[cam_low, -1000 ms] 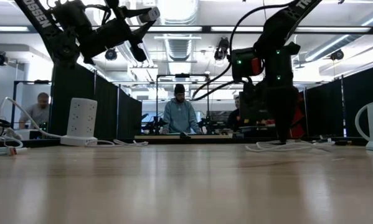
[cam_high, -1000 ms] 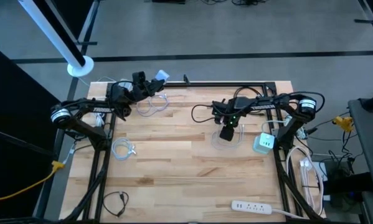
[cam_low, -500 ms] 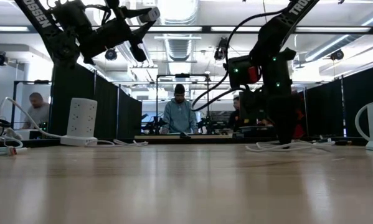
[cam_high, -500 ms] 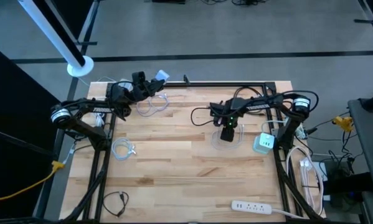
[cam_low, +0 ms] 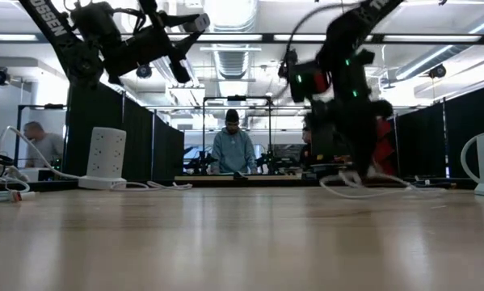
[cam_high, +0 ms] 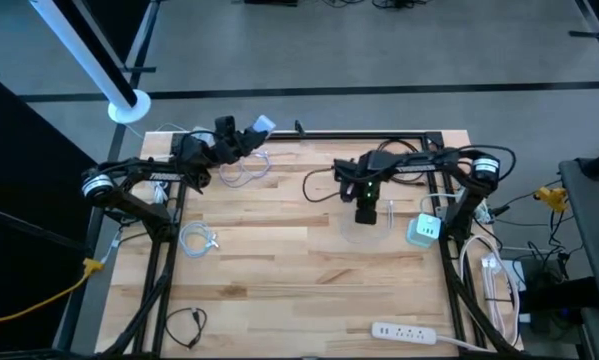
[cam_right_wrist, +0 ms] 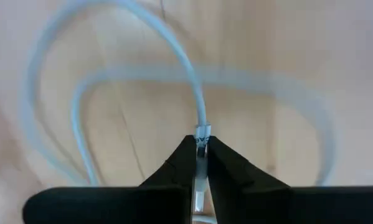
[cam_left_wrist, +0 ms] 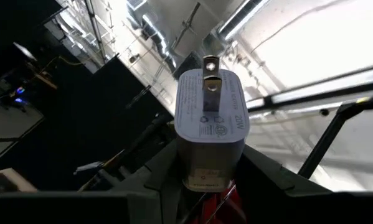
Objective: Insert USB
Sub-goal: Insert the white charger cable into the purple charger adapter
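A white wall charger [cam_left_wrist: 210, 127] with two metal prongs [cam_left_wrist: 210, 81] sits in my left gripper [cam_high: 247, 135], held high over the table's far left part; in the low view the charger [cam_low: 196, 22] is near the ceiling lights. My right gripper [cam_high: 367, 210] is right of the table's centre, pointing down, shut on the end of a white USB cable [cam_right_wrist: 192, 81]. The cable's loops [cam_high: 364, 228] lie on the wood beneath it and also show in the low view [cam_low: 375, 191]. My left gripper pinches the charger's lower body [cam_left_wrist: 202, 177] between its two fingers [cam_left_wrist: 152, 177], one on each side face. The charger is lifted clear, its prongs pointing away from the gripper and slanting upward. My right gripper pinches the cable's plug end [cam_right_wrist: 202, 142] between its fingertips [cam_right_wrist: 181, 163] from above, pointing down. The cable runs on from the fingers in slack loops onto the table.
A white-and-teal power block [cam_high: 424, 230] stands right of the cable coil. A white power strip [cam_high: 409, 330] lies near the near right corner. Another white cable coil [cam_high: 199, 240] and a black cable [cam_high: 184, 325] lie on the left. People [cam_low: 232, 149] are behind the table.
My right gripper, now shut on the cable end, has shifted a little toward the table's left while its wrist has turned, moving fast enough to blur. The cable loops beside it have been stirred. The left arm has kept still.
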### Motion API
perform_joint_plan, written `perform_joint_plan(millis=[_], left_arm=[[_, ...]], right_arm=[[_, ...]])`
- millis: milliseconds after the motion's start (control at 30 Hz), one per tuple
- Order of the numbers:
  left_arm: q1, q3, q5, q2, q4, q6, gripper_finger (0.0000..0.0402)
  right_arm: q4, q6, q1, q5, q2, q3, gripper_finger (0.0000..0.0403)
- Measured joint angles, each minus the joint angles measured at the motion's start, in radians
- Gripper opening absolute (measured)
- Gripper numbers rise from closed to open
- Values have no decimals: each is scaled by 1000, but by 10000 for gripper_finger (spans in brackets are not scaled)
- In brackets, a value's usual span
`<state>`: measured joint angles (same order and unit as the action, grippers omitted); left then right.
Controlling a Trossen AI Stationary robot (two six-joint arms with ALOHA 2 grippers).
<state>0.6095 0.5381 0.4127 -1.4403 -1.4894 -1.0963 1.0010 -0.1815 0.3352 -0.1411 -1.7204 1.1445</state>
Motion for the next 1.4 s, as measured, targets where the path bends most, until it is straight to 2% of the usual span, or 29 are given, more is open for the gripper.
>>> perform_joint_plan(millis=[167,267,400,467,900,1033,1133,1200,1333,1400], left_arm=[[0,0,39,0,103,15,118],[0,0,81,0,205,15,118],[8,-2,123,-1,430,41,118],[16,-1,124,-3,485,74,118],[1,3,115,-64,229,-153,118],[-8,4,75,-80,83,-300,118],[-15,4,40,-80,53,-380,118],[-21,9,37,-80,50,-424,118],[-41,39,23,-80,50,-492,118],[-42,67,63,-80,53,-524,118]], right_arm=[[-65,-74,-10,6,124,89,14],[-232,-110,-9,10,234,86,14],[-435,-164,-8,9,367,56,14],[-575,-185,-13,6,390,18,14],[-1929,-242,-36,8,347,-345,14],[-2267,-280,-42,1,205,-355,14],[-2436,-310,-49,-12,83,-305,14],[-2489,-328,-54,-41,19,-253,14],[-2478,-402,-71,-72,-83,-131,14],[-2474,-461,-82,-72,-123,-80,14]])
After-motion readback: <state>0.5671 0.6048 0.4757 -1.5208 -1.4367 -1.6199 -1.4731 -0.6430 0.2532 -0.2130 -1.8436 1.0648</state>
